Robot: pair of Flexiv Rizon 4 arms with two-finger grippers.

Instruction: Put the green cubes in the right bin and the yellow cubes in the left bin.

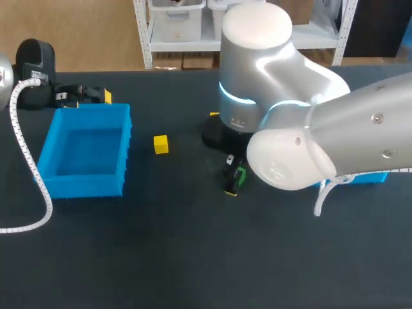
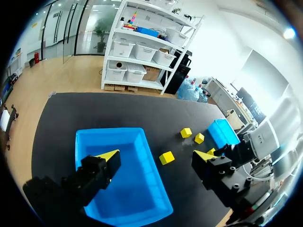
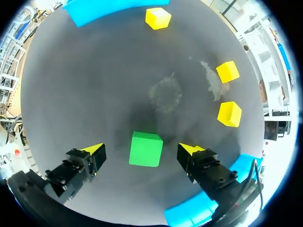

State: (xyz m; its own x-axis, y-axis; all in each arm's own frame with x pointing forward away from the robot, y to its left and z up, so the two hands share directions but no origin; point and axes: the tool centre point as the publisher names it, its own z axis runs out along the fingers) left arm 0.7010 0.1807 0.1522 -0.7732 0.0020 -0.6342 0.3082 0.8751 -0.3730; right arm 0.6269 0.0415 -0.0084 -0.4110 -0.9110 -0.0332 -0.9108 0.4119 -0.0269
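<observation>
A green cube (image 3: 146, 149) lies on the dark table between the fingers of my right gripper (image 3: 142, 151), which stands open with a gap on each side of the cube. From the head view this gripper (image 1: 233, 178) shows under the big right arm, the green cube (image 1: 241, 174) beside it. Ahead of it lie three yellow cubes (image 3: 158, 18) (image 3: 227, 71) (image 3: 229, 114). One yellow cube (image 1: 161, 144) sits just right of the left blue bin (image 1: 122, 161). My left gripper (image 2: 156, 156) hangs open and empty over that bin's (image 2: 142, 189) far side.
The right blue bin (image 1: 368, 178) is mostly hidden behind my right arm; it also shows as the right bin (image 2: 221, 133) past the yellow cubes. A white coiled cable (image 1: 26, 161) runs along the left bin's outer side.
</observation>
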